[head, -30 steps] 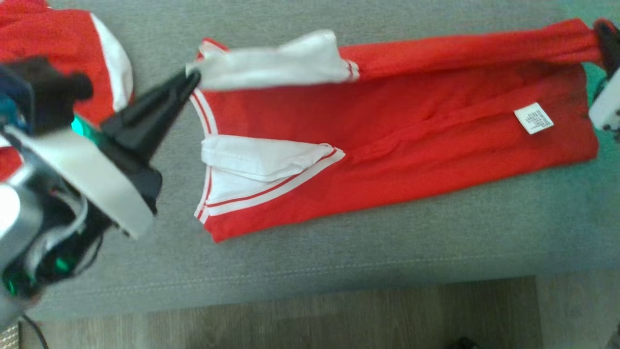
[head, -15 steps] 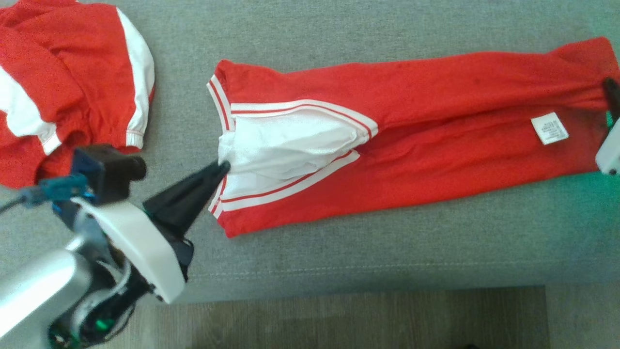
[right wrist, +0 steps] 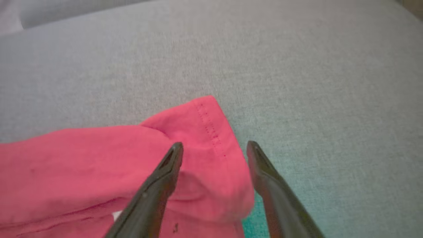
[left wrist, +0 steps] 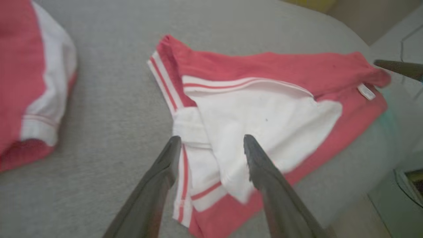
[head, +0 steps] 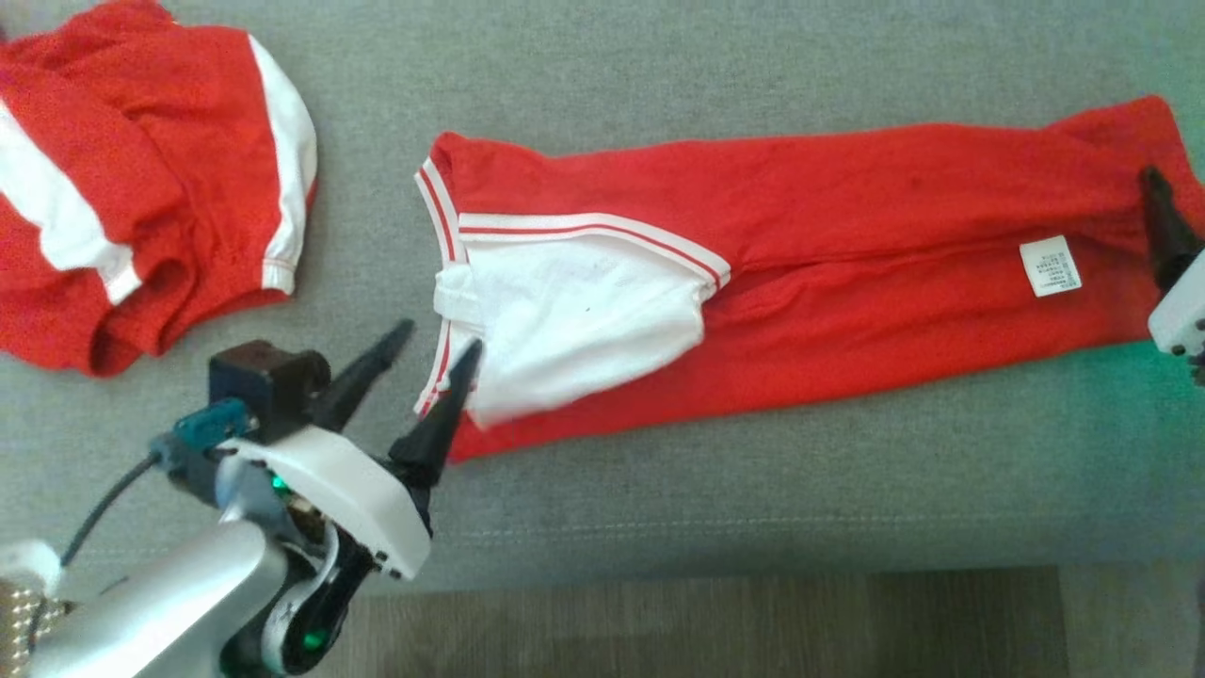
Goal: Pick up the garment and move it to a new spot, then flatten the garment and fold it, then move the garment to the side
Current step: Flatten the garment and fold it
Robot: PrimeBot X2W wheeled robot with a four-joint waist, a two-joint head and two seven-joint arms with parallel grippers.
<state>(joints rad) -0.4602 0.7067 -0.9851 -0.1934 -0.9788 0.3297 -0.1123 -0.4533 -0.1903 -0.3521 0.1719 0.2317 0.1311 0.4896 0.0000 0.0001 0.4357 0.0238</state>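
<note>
Both hands have spread since a moment ago, and the white sleeve [head: 584, 330] now lies folded over the red garment [head: 847, 245]. At far left, a second red-and-white garment [head: 141, 188] sits bunched on the grey couch seat [head: 753, 490]. The left hand [head: 441, 336], fingers wide and holding nothing, stands at the garment's striped left edge. The garment stretches across the middle. The right hand [right wrist: 214, 144], fingers wide, straddles its right hem corner.

The other red-and-white cloth [head: 141, 188] runs off the head view's left edge; the right hand [head: 1160, 221] is cut by its right edge, one finger showing; the print on the garment's [head: 847, 235] white label [head: 1050, 266] is too small to read.
</note>
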